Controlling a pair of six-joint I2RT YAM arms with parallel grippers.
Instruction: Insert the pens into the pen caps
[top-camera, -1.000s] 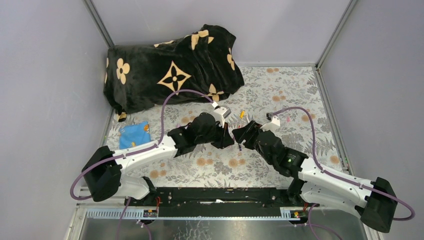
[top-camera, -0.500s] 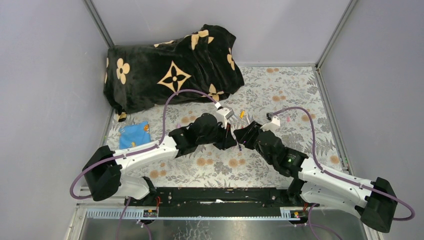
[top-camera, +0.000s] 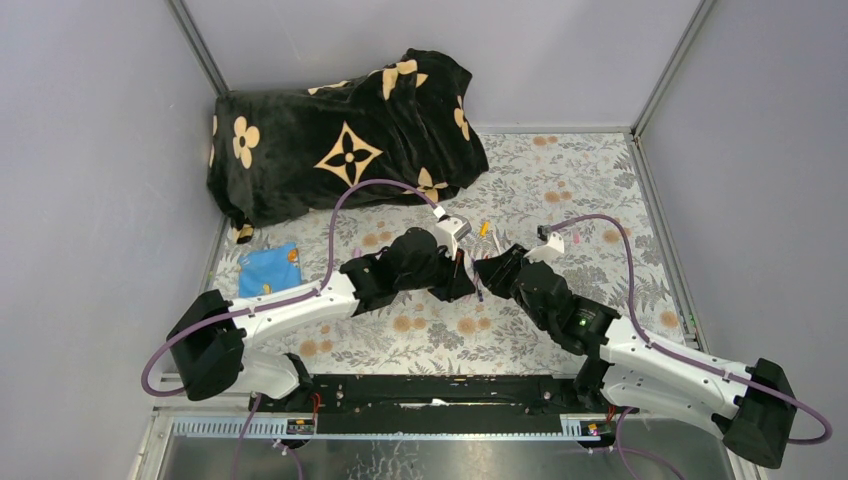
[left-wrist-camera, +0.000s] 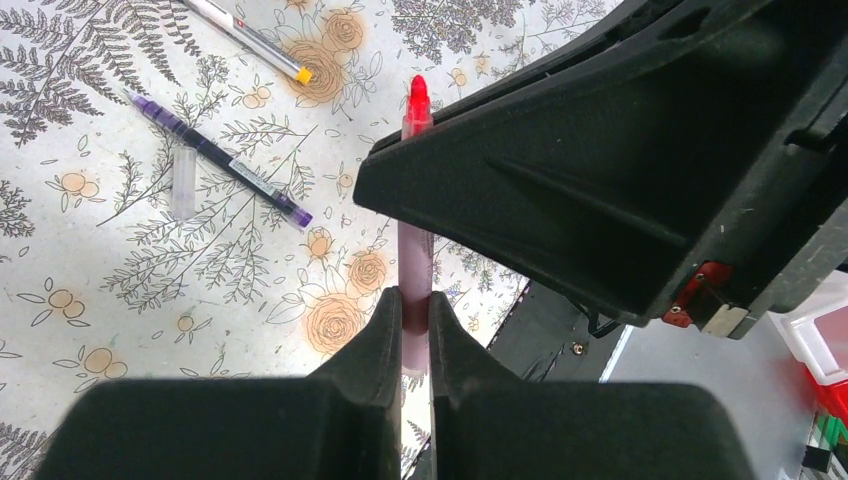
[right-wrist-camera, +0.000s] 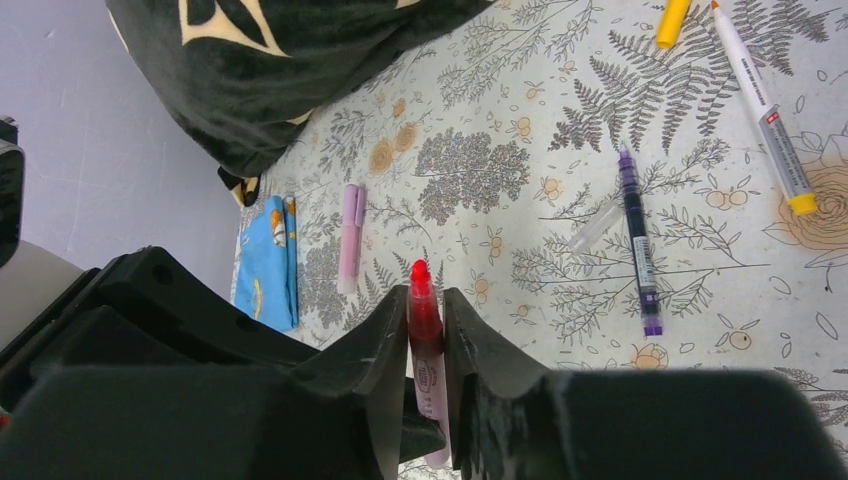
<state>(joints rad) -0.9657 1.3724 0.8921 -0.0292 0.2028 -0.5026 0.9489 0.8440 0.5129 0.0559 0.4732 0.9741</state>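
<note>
Red-tipped pink plastic pen held off the floral surface
Left jaws are clenched on its barrel, right jaws nearer the tip — long axis across both, tip up.

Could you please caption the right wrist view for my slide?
Right end effector shut on a red-tipped pink plastic pen over the floral tablecloth.

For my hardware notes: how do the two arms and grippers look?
The left arm and right arm have white links and bulky black joints; a purple cable loops along each. The left gripper and right gripper are matte black, with wedge-shaped fingers.
</note>
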